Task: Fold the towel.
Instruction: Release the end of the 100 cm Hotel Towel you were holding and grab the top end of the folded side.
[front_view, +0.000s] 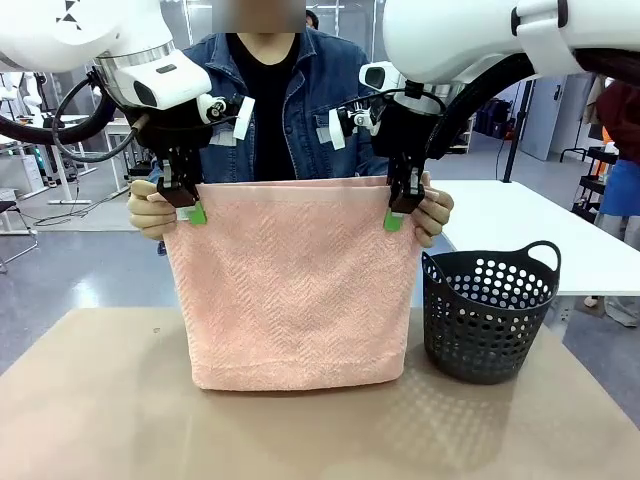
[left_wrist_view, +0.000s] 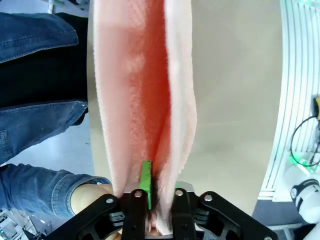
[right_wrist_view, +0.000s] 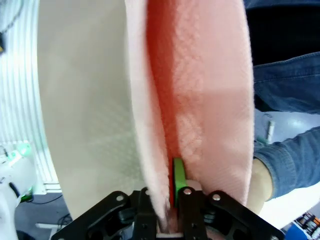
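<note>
The towel (front_view: 295, 285) hangs in two layers over the desk (front_view: 100, 400), its lower edge at the surface, so one fold appears done. The left hand (front_view: 190, 205) and right hand (front_view: 397, 212) each pinch a top corner. Laying it flat and any further folds remain.

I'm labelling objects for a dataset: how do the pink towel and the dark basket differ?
The light salmon-pink terry cloth towel is held up, doubled, by the left end effector and right end effector; the dark round plastic basket stands untouched on the table. The towel is soft cloth; the basket looks rigid and full of holes. The towel is wider than the basket.
</note>
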